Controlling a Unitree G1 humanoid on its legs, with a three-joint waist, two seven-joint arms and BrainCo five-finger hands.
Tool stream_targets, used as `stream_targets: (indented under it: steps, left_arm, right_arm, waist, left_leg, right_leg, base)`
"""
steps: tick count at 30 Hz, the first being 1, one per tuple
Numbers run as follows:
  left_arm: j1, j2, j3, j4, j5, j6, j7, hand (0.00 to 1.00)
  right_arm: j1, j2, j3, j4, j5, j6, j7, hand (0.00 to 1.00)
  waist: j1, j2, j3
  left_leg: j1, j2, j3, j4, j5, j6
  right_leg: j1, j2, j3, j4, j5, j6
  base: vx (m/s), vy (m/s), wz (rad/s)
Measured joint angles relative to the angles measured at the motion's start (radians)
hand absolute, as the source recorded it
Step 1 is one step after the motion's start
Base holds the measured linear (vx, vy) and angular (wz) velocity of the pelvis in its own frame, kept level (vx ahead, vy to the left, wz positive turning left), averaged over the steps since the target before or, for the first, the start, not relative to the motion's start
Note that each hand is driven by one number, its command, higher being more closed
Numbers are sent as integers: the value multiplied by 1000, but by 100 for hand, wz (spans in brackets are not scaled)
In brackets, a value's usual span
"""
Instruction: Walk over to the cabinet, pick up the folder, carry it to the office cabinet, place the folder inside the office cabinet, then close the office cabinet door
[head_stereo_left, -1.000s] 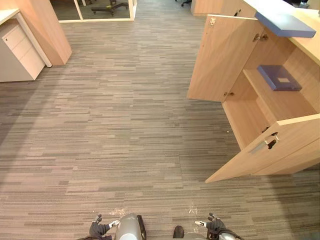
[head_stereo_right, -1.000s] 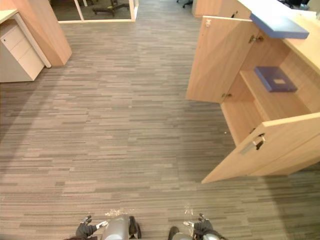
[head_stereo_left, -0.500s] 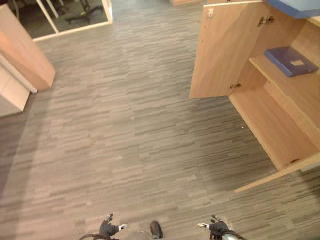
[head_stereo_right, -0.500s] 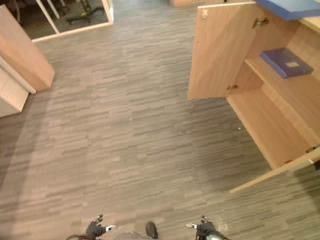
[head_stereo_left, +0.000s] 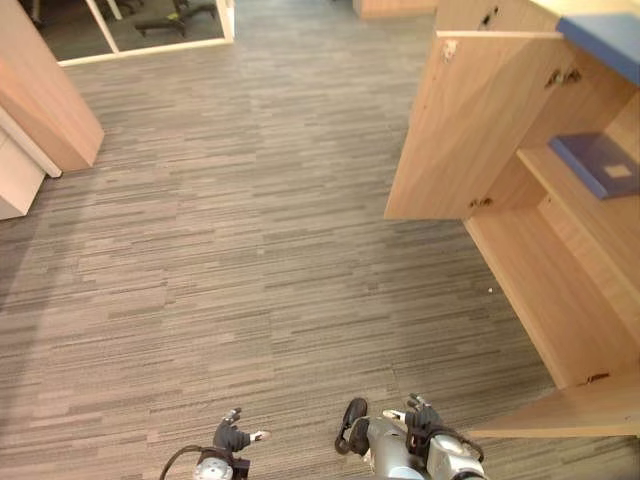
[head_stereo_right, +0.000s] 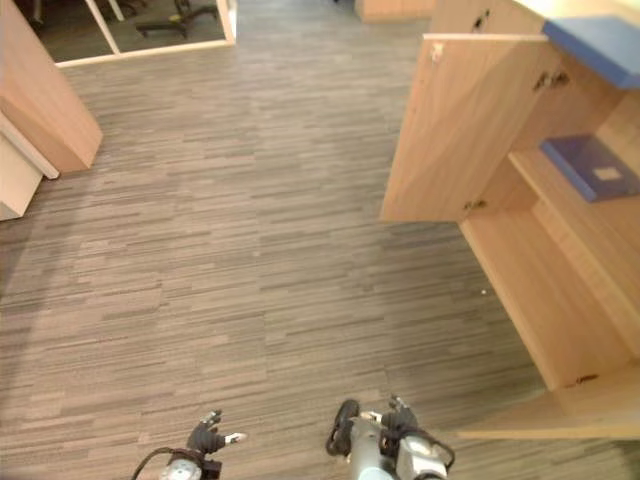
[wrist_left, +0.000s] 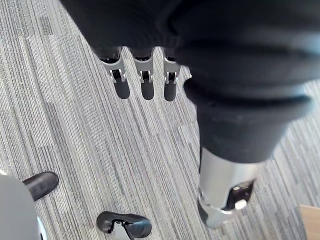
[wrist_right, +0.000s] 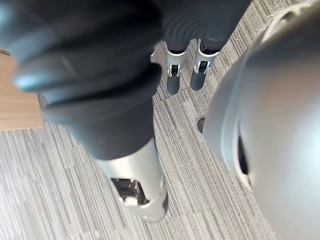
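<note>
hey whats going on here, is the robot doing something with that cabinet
The robot stands on the carpet beside an open wooden cabinet. A blue folder lies flat on the upper shelf inside. Neither hand holds anything: the left hand and the right hand hang low with fingers straight, well short of the cabinet.
</note>
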Motion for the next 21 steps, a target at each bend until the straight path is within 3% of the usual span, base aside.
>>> stream_targets:
  steps: [1,2,4,5,6,7,9,12,14,15,16,18,21]
  left_arm:
    - [-1,-9,15,3,7,1,0,0]
    - [0,-30,36,2,8,2,-1,0]
    - [9,-49,80,-18,-1,3,-2,0]
    - [24,-63,127,-49,-16,2,2,0]
    - [47,-85,195,-83,-56,2,17,0]
    - [67,-94,238,-96,-87,3,30,0]
    - [79,-96,261,-125,-141,1,54,0]
    - [78,-87,255,-145,-156,-3,64,0]
    - [77,-85,250,-156,-157,-3,64,0]
    - [76,-87,246,-156,-155,-5,64,0]
    - [75,-88,243,-156,-152,-10,63,0]
    - [69,-86,237,-152,-149,-10,63,0]
    - [65,-85,219,-139,-148,-10,64,0]
  right_arm:
    - [11,6,-24,-2,0,-1,0,0]
    - [39,8,-45,-3,0,-1,-1,0]
    - [69,9,-53,-15,1,0,-2,0]
    - [90,9,-53,-30,0,0,-4,0]
    - [106,8,-53,-45,0,0,-7,0]
    - [109,10,-53,-45,0,1,-11,0]
    - [114,13,-53,-42,-1,4,-13,0]
    - [102,4,-53,0,-1,6,-18,0]
    - [82,-2,-52,21,-1,8,-20,0]
    - [62,-4,-52,21,0,8,-20,0]
    - [40,-7,-45,21,0,5,-20,0]
    - [29,-9,-13,21,0,0,-20,0]
    - [54,-5,-13,22,-1,0,-20,0]
  waist:
    - [-4,-1,0]
    - [-9,-4,-2]
    - [-7,-7,-9]
    - [-4,-3,-15]
    - [6,8,-22]
    - [12,11,-26]
    - [27,4,-28]
    - [51,-5,-23]
    - [57,-11,-18]
    - [59,-12,-14]
    - [61,-11,-13]
    - [64,-9,-14]
    - [73,5,-26]
  left_leg:
    - [4,31,7,44,-5,-9]
    - [-20,78,7,188,-22,-34]
    - [-85,128,1,391,-25,-40]
    - [-151,178,0,573,-5,-29]
    - [-244,263,-3,828,43,1]
    - [-318,333,-2,1023,55,9]
    - [-414,385,2,1159,47,5]
    - [-518,361,27,1068,6,-5]
    - [-549,288,11,868,-19,-16]
    - [-569,220,-45,691,-20,-20]
    - [-583,156,-135,496,0,-43]
    - [-589,96,-267,276,65,-71]
    - [-585,73,-337,215,228,-50]
  right_leg:
    - [31,24,-8,-10,-24,-4]
    - [98,52,-15,-52,-43,1]
    - [155,76,-17,-105,-45,0]
    - [196,105,-12,-146,-46,-1]
    - [246,150,6,-188,-50,-7]
    - [290,187,32,-217,-57,-13]
    - [355,218,76,-269,-61,-11]
    - [430,214,149,-314,-50,-21]
    - [460,190,194,-325,-49,-18]
    - [476,173,224,-336,-49,-11]
    - [483,162,263,-343,-54,-1]
    - [512,158,313,-367,-62,18]
    - [566,147,400,-374,-96,76]
  base:
    - [359,-271,9]
    - [363,-286,16]
    - [286,-235,10]
    - [369,-260,-21]
    - [449,-257,-56]
    - [392,-169,-63]
    - [398,-126,-65]
    - [391,-87,-68]
    - [332,-20,-74]
    - [248,45,-82]
    - [375,96,-88]
    - [320,124,-87]
    - [417,204,-97]
